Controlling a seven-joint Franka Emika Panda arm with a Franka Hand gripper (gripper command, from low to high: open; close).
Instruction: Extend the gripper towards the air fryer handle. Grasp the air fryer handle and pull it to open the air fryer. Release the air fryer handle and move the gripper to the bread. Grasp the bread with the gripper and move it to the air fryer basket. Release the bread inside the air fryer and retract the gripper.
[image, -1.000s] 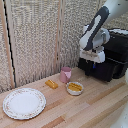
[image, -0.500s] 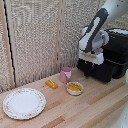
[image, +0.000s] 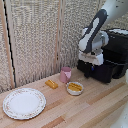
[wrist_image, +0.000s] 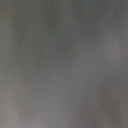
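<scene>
Gripper (image: 90, 68) down at front of air fryer (image: 113, 61) w/ finger state not discernible, bread (image: 51, 84) on table (image: 90, 110) left of pink cup (image: 65, 75), wrist cam blank grey.

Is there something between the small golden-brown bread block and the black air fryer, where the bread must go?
Yes. In the exterior view, the pink cup and the small white bowl of yellow food stand between the golden-brown bread block and the glossy black air fryer. The white robot hand is at the fryer's front. The wrist view is only grey blur.
</scene>
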